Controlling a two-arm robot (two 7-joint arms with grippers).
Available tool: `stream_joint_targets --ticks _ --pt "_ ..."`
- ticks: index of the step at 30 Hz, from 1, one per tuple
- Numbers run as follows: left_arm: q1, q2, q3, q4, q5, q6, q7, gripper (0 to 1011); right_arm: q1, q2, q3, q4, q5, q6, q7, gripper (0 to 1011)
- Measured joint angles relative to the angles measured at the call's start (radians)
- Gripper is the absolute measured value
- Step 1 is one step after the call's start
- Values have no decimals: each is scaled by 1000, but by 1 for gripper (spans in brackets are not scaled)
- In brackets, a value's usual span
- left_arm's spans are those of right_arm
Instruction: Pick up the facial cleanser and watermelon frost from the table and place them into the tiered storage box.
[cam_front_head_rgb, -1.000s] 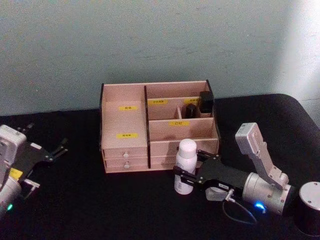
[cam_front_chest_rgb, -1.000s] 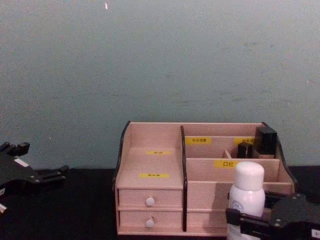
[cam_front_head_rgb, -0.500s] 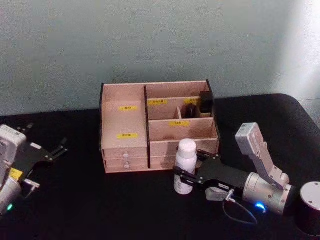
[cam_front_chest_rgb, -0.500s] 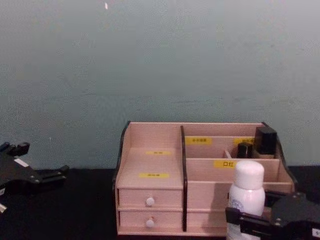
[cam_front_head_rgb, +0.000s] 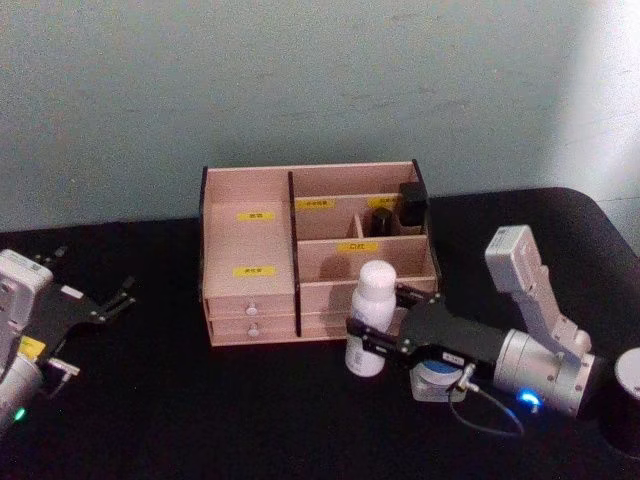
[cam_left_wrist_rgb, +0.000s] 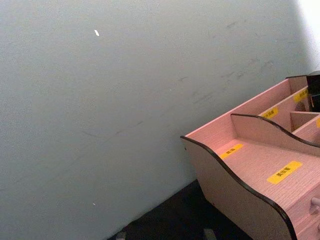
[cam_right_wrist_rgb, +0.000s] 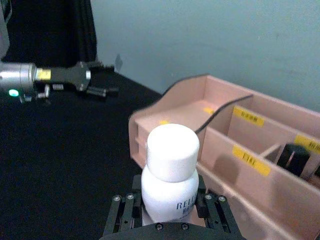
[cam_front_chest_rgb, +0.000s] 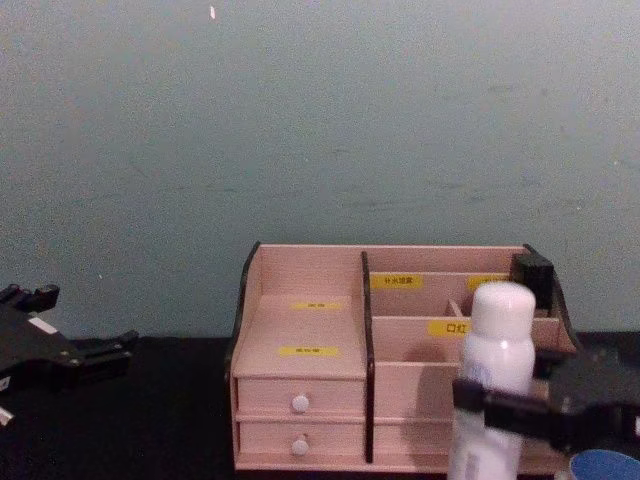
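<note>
The facial cleanser (cam_front_head_rgb: 372, 300) is a white bottle with a white cap, upright and lifted just off the black table. My right gripper (cam_front_head_rgb: 370, 338) is shut on its lower body, close in front of the tiered storage box (cam_front_head_rgb: 250, 240). The right wrist view looks over the bottle (cam_right_wrist_rgb: 170, 165) toward the pinkish box (cam_right_wrist_rgb: 250, 130). A small round blue-topped container (cam_front_head_rgb: 437, 380), probably the watermelon frost, sits on the table under the right gripper. My left gripper (cam_front_head_rgb: 95, 270) rests open at the table's left side, far from the box.
Two dark items (cam_front_head_rgb: 410, 203) stand in the box's back right compartments. Two small drawers with white knobs (cam_front_chest_rgb: 298, 403) face me. The black table (cam_front_head_rgb: 200, 400) has free room left of and in front of the box. A teal wall rises behind.
My right gripper has risen with the bottle, so its cap now reaches higher against the box front. The blue-topped container under the gripper now shows. The left arm has not moved.
</note>
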Motion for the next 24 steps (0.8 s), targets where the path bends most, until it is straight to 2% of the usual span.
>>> stream_joint_targets --ticks 13,24 --pt "0 0 0 0 0 0 0 1001 52 1 28 -49 65 20 -12 596" --pt "0 0 0 0 0 0 0 1001 140 -44 24 19 69 14 -45 595"
